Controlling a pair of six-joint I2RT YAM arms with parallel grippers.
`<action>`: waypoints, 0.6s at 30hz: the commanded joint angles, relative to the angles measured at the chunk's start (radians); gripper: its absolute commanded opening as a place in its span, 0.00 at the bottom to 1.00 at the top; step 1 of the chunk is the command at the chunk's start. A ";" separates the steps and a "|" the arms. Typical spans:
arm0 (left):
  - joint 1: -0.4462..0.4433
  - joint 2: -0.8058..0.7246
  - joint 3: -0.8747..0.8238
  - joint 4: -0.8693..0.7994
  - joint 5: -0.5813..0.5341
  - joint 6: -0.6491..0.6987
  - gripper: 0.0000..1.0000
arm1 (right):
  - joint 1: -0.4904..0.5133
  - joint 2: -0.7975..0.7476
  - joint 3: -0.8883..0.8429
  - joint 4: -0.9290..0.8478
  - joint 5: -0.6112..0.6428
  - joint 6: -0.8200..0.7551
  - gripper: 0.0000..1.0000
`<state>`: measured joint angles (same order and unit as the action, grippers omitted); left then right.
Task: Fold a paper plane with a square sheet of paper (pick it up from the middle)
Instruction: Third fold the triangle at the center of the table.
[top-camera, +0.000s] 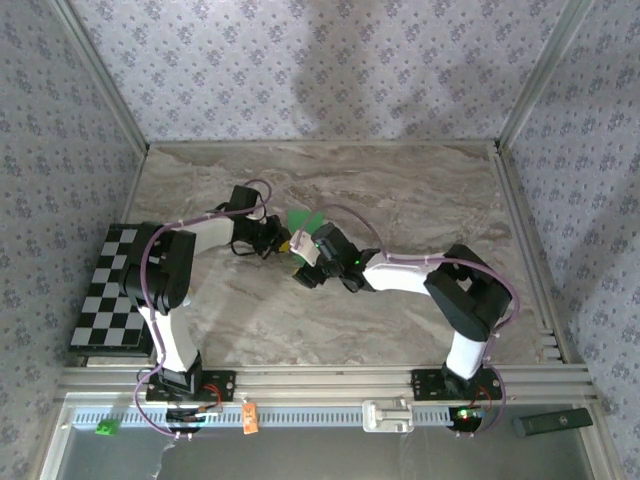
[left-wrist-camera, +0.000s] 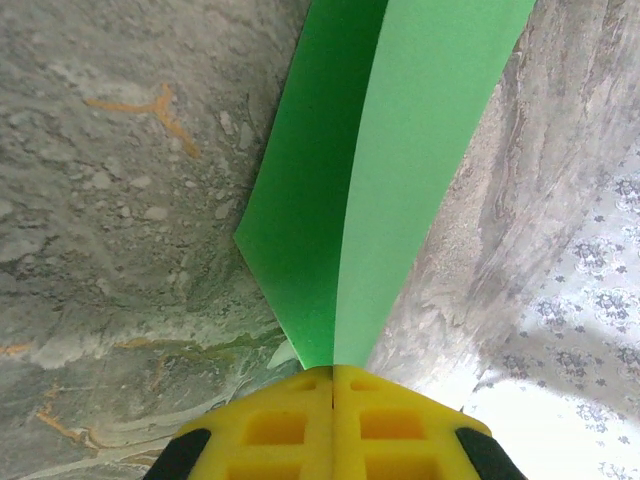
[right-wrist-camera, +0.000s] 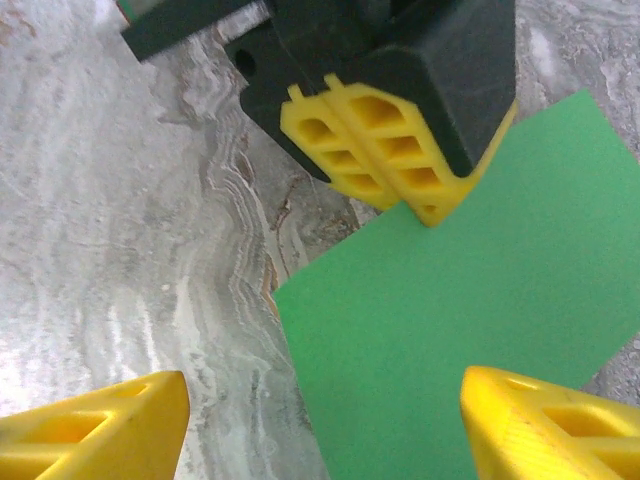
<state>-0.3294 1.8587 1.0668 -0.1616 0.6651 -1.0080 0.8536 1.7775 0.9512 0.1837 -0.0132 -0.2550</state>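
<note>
1. Left wrist view: the square sheet of paper, bent along a soft centre fold, comes out from between the pressed-together fingers of the left gripper, which pinches its near edge.
2. It sits well to the right of the checkered board.
3. The right gripper, farther right of that board, gapes wide over the sheet and grips nothing.
4. Judged step: an early fold, no dart yet. The next move calls for the right gripper to take the free edge squarely.
</note>
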 joint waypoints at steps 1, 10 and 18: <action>-0.006 -0.029 0.022 -0.022 0.009 -0.006 0.00 | -0.001 0.037 0.006 0.051 0.088 -0.041 0.72; -0.008 -0.019 0.022 -0.021 0.007 -0.005 0.00 | -0.015 0.001 -0.001 0.076 0.112 0.003 0.61; -0.011 -0.012 0.022 -0.021 0.010 -0.001 0.00 | -0.016 -0.027 -0.010 0.076 0.048 0.020 0.47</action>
<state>-0.3363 1.8587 1.0672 -0.1616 0.6655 -1.0080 0.8402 1.7851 0.9493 0.2417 0.0628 -0.2516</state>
